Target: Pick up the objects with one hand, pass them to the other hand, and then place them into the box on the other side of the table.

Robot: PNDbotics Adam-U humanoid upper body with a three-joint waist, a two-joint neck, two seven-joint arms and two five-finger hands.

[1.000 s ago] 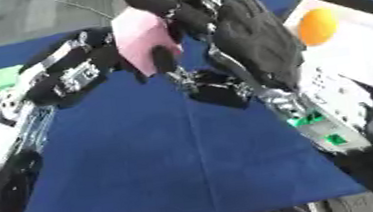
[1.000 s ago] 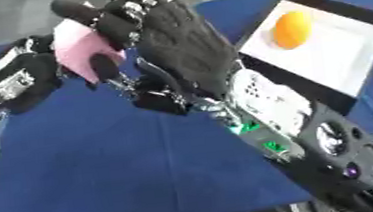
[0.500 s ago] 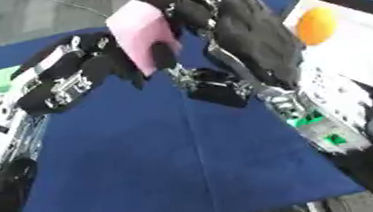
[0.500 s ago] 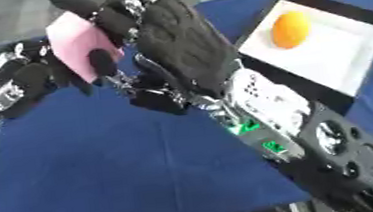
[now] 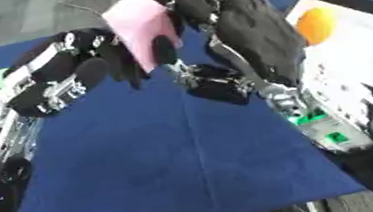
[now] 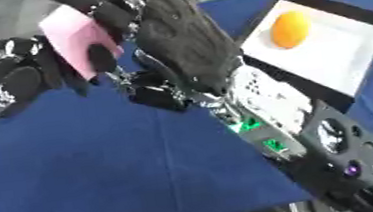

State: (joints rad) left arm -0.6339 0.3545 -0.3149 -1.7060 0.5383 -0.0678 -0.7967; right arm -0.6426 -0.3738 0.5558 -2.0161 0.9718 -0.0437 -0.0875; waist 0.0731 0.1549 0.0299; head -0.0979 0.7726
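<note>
Handover risk: pink block [image 5: 141, 25] grasped by right robot hand [image 5: 234, 27], left robot hand [image 5: 101, 62] curled alongside; early release drops it onto worktop [image 5: 170, 165].

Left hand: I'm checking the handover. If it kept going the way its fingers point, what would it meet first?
Probably the pink block, held by the right hand; the left hand looks close beside it, though depth is unclear.

Both black arms carry silver plates and green tabs, and the right robot hand [image 6: 185, 43] wears a black covering.
</note>
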